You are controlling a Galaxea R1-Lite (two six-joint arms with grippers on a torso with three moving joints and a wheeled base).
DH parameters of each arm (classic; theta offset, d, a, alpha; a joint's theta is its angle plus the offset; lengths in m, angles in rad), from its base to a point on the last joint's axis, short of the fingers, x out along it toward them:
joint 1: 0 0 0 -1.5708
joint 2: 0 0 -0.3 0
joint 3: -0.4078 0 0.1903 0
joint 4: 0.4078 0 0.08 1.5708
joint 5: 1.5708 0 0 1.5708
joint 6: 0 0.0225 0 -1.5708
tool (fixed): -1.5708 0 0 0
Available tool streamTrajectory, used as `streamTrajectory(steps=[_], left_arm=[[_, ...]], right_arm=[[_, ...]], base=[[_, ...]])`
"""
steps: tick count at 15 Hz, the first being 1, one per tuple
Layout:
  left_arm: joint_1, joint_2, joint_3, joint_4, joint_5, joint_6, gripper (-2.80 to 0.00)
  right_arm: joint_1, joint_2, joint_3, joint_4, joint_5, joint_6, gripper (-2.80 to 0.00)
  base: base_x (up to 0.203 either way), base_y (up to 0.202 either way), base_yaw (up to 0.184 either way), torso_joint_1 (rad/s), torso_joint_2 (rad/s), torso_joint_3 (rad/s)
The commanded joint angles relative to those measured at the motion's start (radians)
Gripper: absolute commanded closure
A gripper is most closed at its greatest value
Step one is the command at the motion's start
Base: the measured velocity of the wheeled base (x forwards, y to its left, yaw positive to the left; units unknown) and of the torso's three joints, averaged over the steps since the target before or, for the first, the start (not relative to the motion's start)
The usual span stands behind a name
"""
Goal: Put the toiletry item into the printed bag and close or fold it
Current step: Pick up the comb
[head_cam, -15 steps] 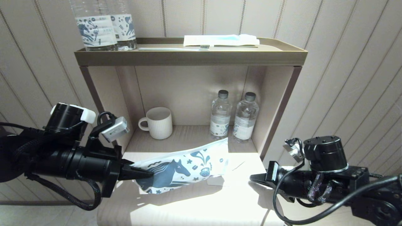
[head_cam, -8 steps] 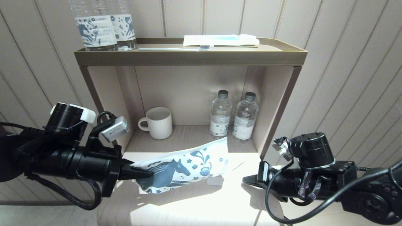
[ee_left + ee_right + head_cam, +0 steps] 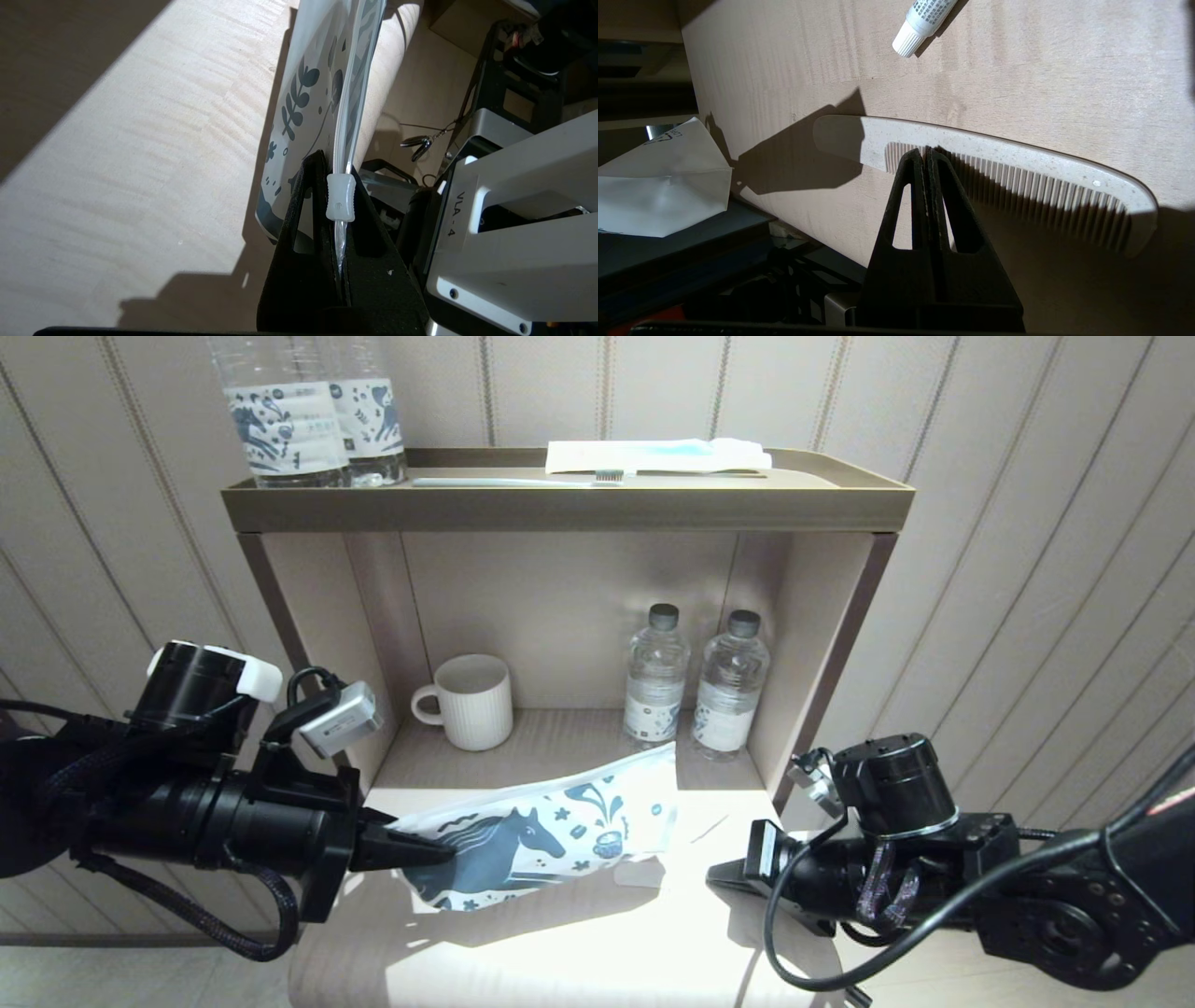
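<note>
Lying flat on the sunlit desk (image 3: 1017, 70): pale comb (image 3: 994, 158), the toiletry item, teeth toward the right pincer (image 3: 926, 151), whose tips are pressed together, empty, at the comb's toothed edge. Resting beyond the comb: small white tube (image 3: 922, 23). Hanging lifted over the desk, well apart from it: printed bag (image 3: 551, 831), being pinched at its zip-slider end by the left pincer (image 3: 439, 849).
</note>
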Motion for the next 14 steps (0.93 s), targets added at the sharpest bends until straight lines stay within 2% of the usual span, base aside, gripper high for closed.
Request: streamTrajectory(steps=[1,14], left_arm=[[-0.001,0.001,0.001,0.0,-0.005,0.002,0.0],[-0.005,0.005,0.001,0.0,-0.005,0.004,0.0]], right_arm=[[-0.007,0.005,0.011,-0.001,0.002,0.005,0.0],[-0.073,-0.062,0.07,-0.001,0.002,-0.017,0.0]], base=[[0.0,0.0,0.0,0.0,0.0,0.0],[0.0,0.0,0.0,0.0,0.0,0.0]])
